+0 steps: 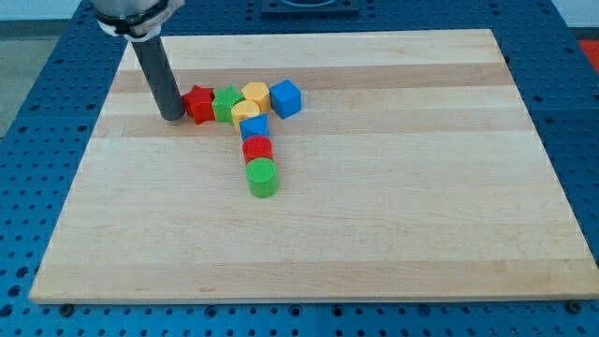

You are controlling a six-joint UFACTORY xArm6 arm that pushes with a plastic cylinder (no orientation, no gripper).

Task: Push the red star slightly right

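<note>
Nearest the view's bottom sits the green ribbed plastic cylinder [263, 177], the foot of a short column on the pale wooden surface [393, 215]. Right above it, at twelve o'clock and touching, I see the red plastic cylinder [256, 149], and above that a small blue plastic block [254, 127], its shape hard to make out.

At the column's head the pieces fan out in a tight row. One yellow plastic block [245, 110] with a rounded top sits just above the blue one, a second yellow plastic block [255, 94] crowds in at its one o'clock, and the blue plastic cube [285, 98] stands at the row's three o'clock end. On the nine o'clock side comes the green plastic star-like block [226, 103], and pressed against it, the red plastic star [198, 103], leftmost of the whole cluster, up in the surface's upper left part.

My tip [172, 116] is down on the wood at the red star's nine o'clock, just beside it, touching or all but touching; I cannot tell which. There are no fingers on this rig, only the dark rod, so nothing opens, closes or grips.

Around the surface runs the blue perforated bench [37, 140].
</note>
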